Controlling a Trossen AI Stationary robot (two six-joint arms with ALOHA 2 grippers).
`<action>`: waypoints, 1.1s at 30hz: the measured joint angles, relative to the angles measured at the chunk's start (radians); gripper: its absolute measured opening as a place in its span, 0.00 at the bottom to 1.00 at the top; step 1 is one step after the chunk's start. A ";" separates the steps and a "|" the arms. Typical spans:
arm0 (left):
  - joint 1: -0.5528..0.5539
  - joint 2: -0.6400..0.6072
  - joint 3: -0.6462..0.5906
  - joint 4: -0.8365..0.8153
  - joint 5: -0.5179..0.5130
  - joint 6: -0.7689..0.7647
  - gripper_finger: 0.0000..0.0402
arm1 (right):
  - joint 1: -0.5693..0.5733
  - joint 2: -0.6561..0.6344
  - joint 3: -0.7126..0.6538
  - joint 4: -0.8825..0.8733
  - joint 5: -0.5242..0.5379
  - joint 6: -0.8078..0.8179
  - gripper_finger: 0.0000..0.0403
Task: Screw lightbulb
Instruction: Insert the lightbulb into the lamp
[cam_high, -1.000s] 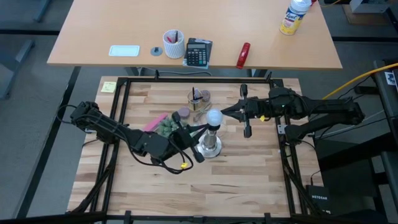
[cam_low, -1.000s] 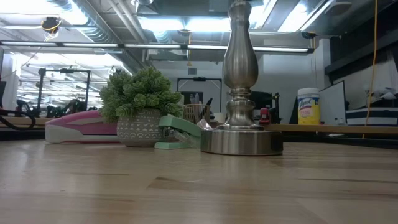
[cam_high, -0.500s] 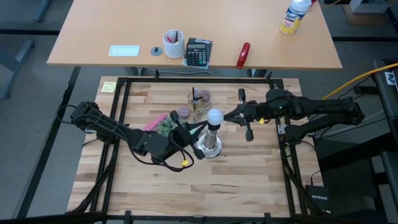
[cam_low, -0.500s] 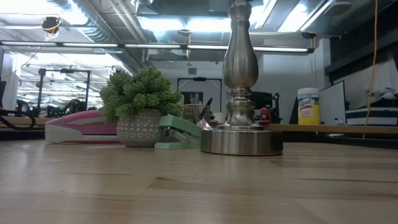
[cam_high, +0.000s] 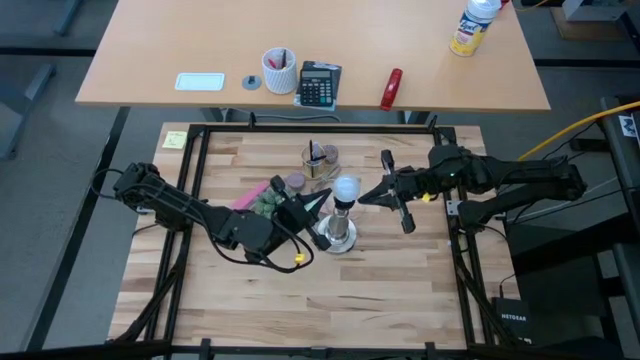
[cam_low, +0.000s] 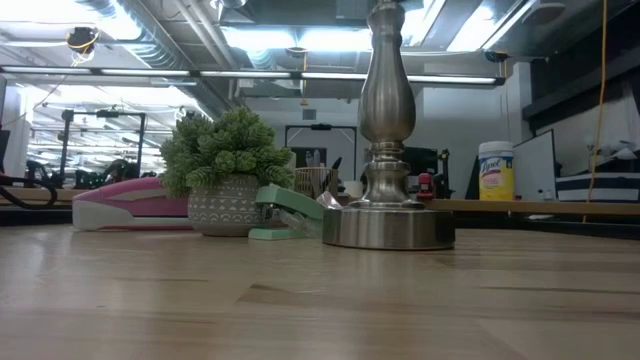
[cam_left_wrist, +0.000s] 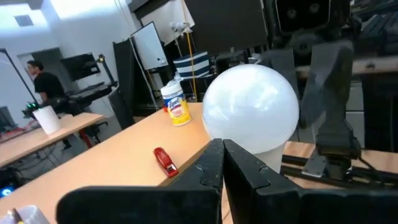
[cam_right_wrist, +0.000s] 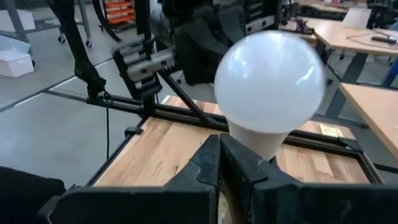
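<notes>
High view: the right gripper (cam_high: 366, 196) has shifted only slightly over the last second and now sits just beside the lightbulb (cam_high: 346, 187), its fingers clenched on nothing. The left gripper (cam_high: 318, 201) has barely moved from just left of the bulb, fingers likewise clenched and empty. The bulb stands upright on top of the silver stand (cam_high: 337, 234) at mid-counter, so it looks seated in the socket; I'd judge both arms are there to turn or check it, though neither holds it. Close on the left lie a small plant (cam_high: 266, 205) and a pink stapler (cam_high: 248, 195), with a glass jar (cam_high: 320, 160) on the far side; they crowd the left arm's approach

Low view: only the stand's stem (cam_low: 386, 100) and round base show, with the plant (cam_low: 222, 160) and stapler (cam_low: 130, 203) to its left; bulb and grippers are out of frame above

Left wrist view: the bulb (cam_left_wrist: 250, 109) fills the middle, right past the shut fingers (cam_left_wrist: 208, 165); the other arm looms behind it

Right wrist view: the bulb (cam_right_wrist: 269, 79) again sits just beyond closed fingers (cam_right_wrist: 239, 163), with the left arm behind it
</notes>
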 joint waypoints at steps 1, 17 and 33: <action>-0.005 0.000 0.000 0.002 -0.004 0.009 0.00 | 0.000 -0.010 0.000 -0.002 0.004 0.000 0.04; -0.042 0.000 0.000 0.001 0.181 0.036 0.00 | -0.002 -0.067 0.000 0.104 0.243 -0.064 0.04; -0.003 0.000 0.000 0.000 0.156 0.037 0.00 | -0.002 0.008 0.000 0.146 0.195 -0.087 0.04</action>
